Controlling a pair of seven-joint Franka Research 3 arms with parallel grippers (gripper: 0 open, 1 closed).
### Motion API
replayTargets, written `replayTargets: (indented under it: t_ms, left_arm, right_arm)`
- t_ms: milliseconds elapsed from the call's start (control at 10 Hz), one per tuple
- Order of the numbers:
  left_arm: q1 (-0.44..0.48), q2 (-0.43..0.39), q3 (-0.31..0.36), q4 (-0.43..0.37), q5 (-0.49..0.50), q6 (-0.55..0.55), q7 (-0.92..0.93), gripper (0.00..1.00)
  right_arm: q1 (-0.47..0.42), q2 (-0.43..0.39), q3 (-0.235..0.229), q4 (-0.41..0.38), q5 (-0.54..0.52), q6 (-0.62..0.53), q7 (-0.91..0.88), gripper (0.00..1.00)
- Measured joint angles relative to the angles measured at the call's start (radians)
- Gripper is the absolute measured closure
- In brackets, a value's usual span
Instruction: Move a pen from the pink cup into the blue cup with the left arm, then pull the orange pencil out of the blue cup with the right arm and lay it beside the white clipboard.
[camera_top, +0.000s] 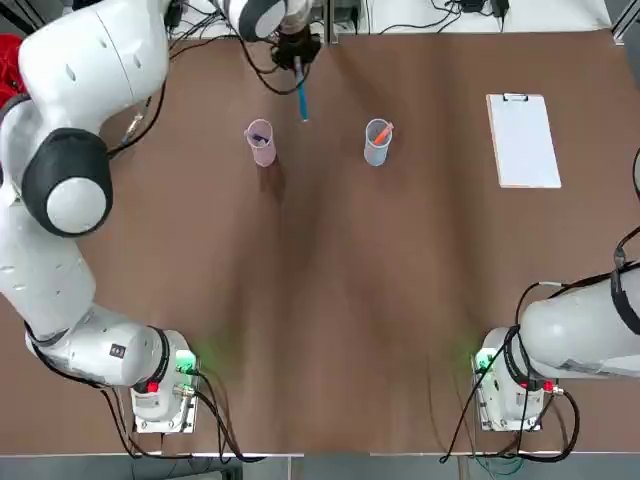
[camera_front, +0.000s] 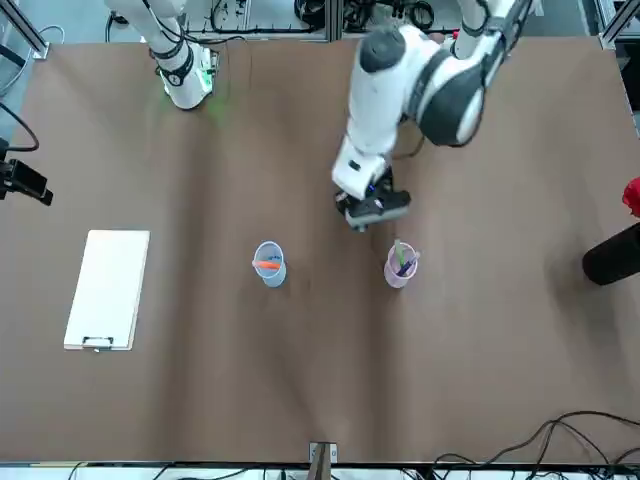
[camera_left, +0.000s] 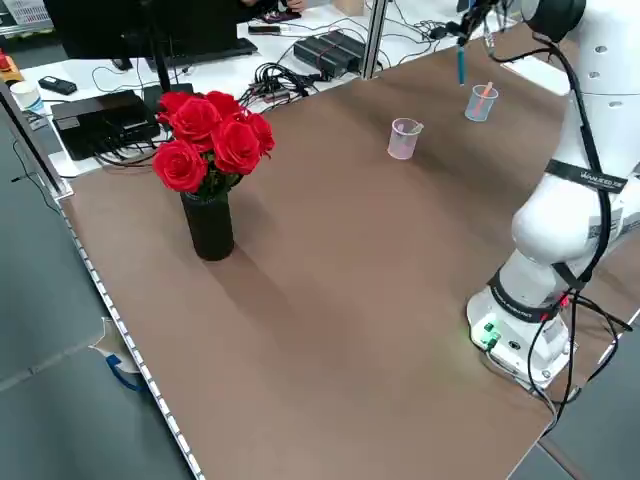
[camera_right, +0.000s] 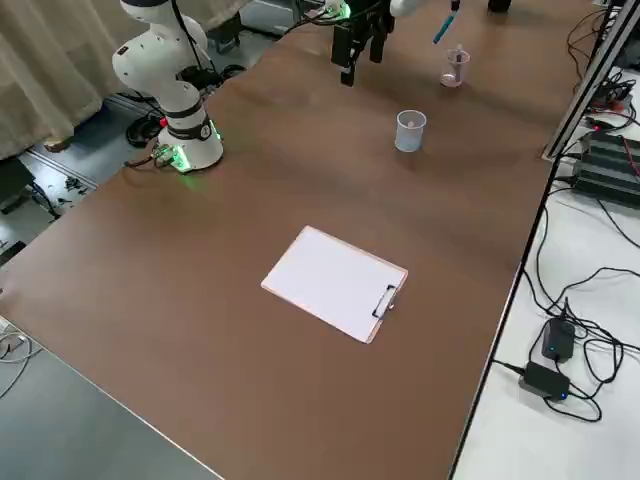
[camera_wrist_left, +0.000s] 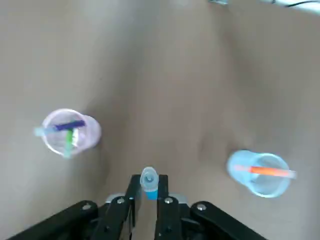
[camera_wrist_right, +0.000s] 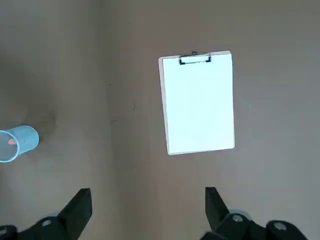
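Note:
My left gripper (camera_top: 297, 60) hangs above the table's far side, between the two cups, shut on a blue pen (camera_top: 302, 100) that points down. In the left wrist view the pen (camera_wrist_left: 149, 180) sits clamped between the fingers. The pink cup (camera_top: 260, 141) stands to the pen's left and holds two more pens, one purple and one green (camera_wrist_left: 69, 134). The blue cup (camera_top: 377, 141) stands to its right with the orange pencil (camera_wrist_left: 265, 171) leaning in it. The white clipboard (camera_top: 522, 140) lies flat at the far right. My right gripper (camera_wrist_right: 147, 210) is open, high over the table on the near side of the clipboard (camera_wrist_right: 197, 102).
A black vase of red roses (camera_left: 210, 165) stands at the table's left edge. Cables and power bricks (camera_right: 548, 360) lie beyond the far edge. Bare brown tabletop (camera_top: 330, 290) spreads between the cups and the arm bases.

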Motion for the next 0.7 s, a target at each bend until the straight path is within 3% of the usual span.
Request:
replayTargets:
  t_ms: [200, 500, 700]
  left_arm:
    - [-0.083, 0.029, 0.003, 0.052, 0.019, 0.043, -0.120, 0.83]
    - [-0.213, 0.121, 0.024, 0.073, 0.210, 0.139, -0.364, 0.83]
    - [-0.351, 0.215, 0.133, 0.144, 0.290, 0.161, -0.478, 0.83]
  right_arm:
    - [0.000, 0.000, 0.001, 0.000, 0.000, 0.015, 0.000, 0.00]
    - [0.000, 0.000, 0.001, 0.000, 0.000, 0.017, 0.000, 0.00]
    - [0.000, 0.000, 0.001, 0.000, 0.000, 0.018, 0.000, 0.00]
